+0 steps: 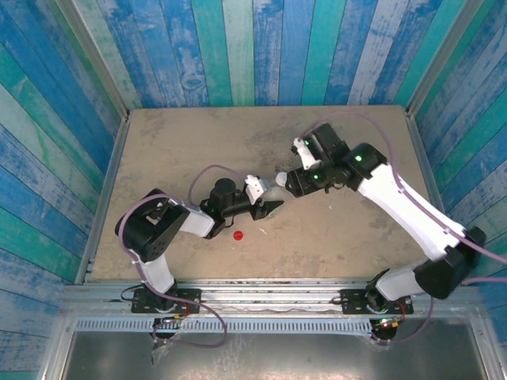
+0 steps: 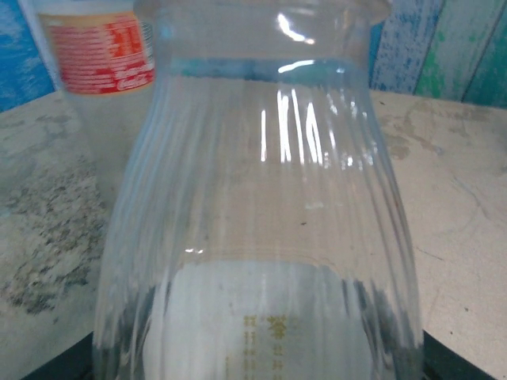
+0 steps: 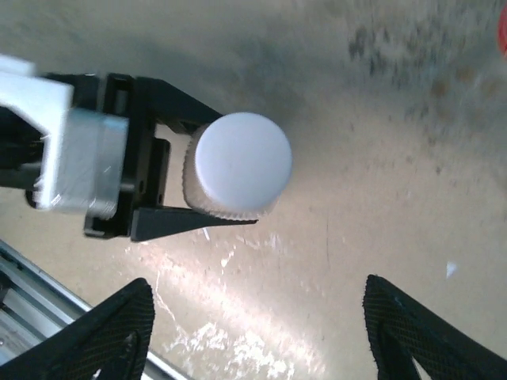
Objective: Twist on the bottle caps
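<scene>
- Two left fingers [image 3: 170,103] reach in from 9 o'clock and pinch the clear bottle [image 2: 261,222] tight, just under its white cap [image 3: 242,162].
- Right fingers [image 3: 119,332] are spread wide, off the cap, toward 6 o'clock.
- I think the cap needs more turns: come straight over it, squeeze its bumpy rim, twist, and hold the bottle firm.
- Red cap [image 1: 238,235] lies on the table [image 1: 174,150], at 7 o'clock from the bottle.
</scene>
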Controlling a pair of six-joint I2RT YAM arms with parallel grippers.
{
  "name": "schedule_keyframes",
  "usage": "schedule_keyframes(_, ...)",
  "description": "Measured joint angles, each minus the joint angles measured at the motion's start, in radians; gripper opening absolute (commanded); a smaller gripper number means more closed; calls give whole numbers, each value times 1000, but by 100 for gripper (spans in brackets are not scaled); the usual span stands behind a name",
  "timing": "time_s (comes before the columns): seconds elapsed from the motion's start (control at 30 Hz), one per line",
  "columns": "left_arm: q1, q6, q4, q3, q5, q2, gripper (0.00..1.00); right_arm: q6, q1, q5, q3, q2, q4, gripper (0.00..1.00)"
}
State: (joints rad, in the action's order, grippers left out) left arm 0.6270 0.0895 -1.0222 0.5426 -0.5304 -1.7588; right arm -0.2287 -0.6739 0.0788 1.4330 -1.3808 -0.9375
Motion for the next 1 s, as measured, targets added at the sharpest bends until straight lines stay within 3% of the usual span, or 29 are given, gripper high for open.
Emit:
schedule_keyframes(0.13,-24,-85,-77,-13,18,-14,52,90,-21,12,-154,138,186,85)
schedule_keyframes(0.27,-32,-131,-137,-11,24,-16,53,137,-52,11,-279,152,380,83)
schedule_keyframes(0.53,-32,-146,-170,-6,7,-16,53,116,-56,-2,-314,-6,612,63)
schedule_keyframes(0.83,-47,-136,-156,-6,-2,-16,54,70,-47,3,-264,-108,668,36)
schedule_keyframes(1.0,-48,-134,-161,-9,2,-16,64,69,-44,13,-264,-108,670,31)
